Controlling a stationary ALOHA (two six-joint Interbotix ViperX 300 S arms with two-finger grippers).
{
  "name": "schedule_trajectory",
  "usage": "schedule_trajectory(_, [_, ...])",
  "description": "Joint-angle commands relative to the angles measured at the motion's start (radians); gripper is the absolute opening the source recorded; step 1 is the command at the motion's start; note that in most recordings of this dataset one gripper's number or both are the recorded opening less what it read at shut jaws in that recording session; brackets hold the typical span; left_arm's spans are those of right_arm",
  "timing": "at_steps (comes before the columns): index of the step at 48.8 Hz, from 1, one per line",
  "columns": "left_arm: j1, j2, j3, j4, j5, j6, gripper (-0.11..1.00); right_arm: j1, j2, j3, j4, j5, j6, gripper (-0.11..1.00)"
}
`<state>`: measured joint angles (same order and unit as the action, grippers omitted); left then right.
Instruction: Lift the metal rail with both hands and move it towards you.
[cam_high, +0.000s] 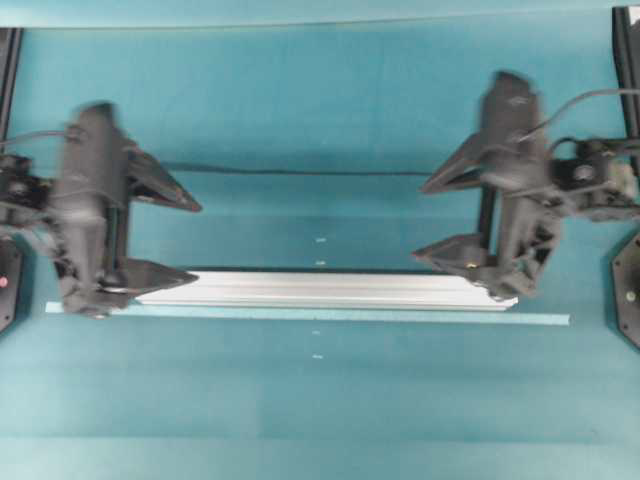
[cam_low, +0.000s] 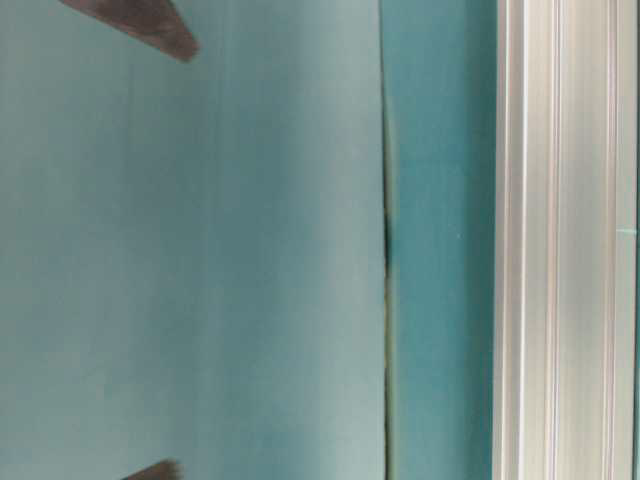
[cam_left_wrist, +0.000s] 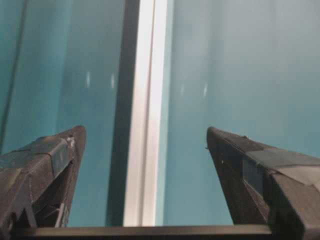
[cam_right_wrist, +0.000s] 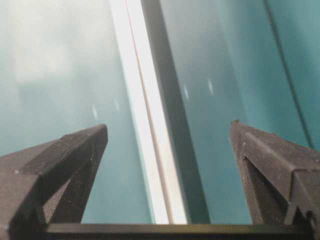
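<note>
The metal rail (cam_high: 330, 289) lies flat across the middle of the teal table, a long silver grooved bar. My left gripper (cam_high: 193, 241) hovers over its left end, open, and its near fingertip (cam_high: 188, 276) overlaps the rail's far edge from above. My right gripper (cam_high: 422, 220) hovers over the right end, also open. In the left wrist view the rail (cam_left_wrist: 145, 100) runs lengthwise below the gap of the left gripper (cam_left_wrist: 145, 131), untouched. The right wrist view shows the same: the rail (cam_right_wrist: 142, 100) passes under the wide gap of the right gripper (cam_right_wrist: 169, 126).
A thin pale tape strip (cam_high: 540, 319) lies along the rail's near side and sticks out past both ends. A dark seam (cam_high: 300, 172) crosses the table behind the rail. Black arm bases stand at both side edges. The table-level view shows the rail (cam_low: 565, 240) close up.
</note>
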<state>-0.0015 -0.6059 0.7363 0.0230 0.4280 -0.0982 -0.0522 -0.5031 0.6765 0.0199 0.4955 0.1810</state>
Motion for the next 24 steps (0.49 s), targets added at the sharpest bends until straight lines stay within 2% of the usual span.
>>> schedule_trajectory(1, [-0.002,-0.049,0.006,-0.002,-0.048,-0.003,0.95,0.006,-0.048,0.018,-0.002,-0.066,-0.002,0.99])
schedule_trajectory(12, [-0.003,-0.126,0.034,-0.002,-0.077,-0.006,0.94,0.006,-0.149,0.072,-0.006,-0.164,-0.005,0.99])
schedule_trajectory(24, [-0.003,-0.17,0.044,-0.002,-0.077,-0.003,0.94,0.006,-0.258,0.114,-0.008,-0.167,-0.002,0.99])
